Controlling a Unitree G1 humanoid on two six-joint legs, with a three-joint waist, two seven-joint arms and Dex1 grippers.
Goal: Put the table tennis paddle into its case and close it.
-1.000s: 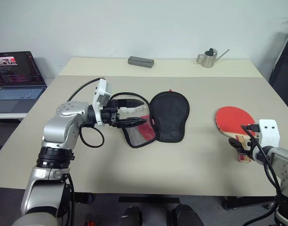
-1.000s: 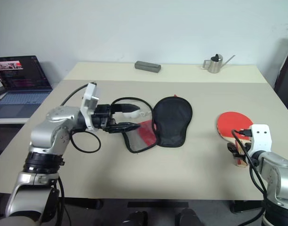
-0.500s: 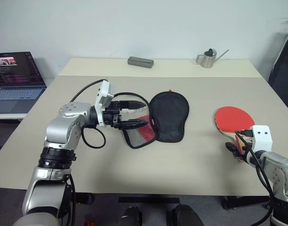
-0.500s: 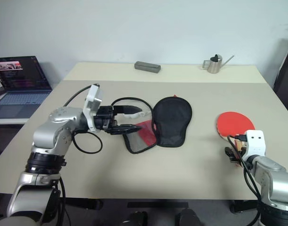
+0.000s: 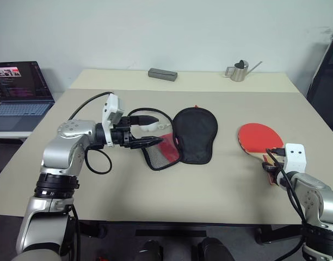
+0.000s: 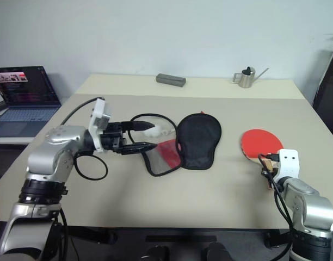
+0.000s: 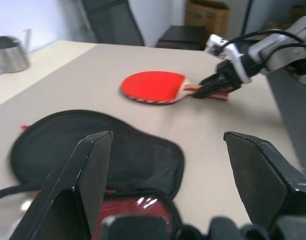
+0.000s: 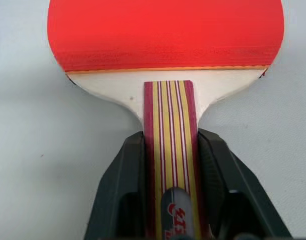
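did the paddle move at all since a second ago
Yes: the table tennis paddle has slid slightly left, toward the case, judged against the watering can at the table's far edge; the right gripper is closed on its handle.

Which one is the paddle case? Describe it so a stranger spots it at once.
Start at the beige table and look to its middle. There lies the case, a flat paddle-shaped pouch. Unlike the red paddle to its right, it is black, soft and flapped open onto red mesh.
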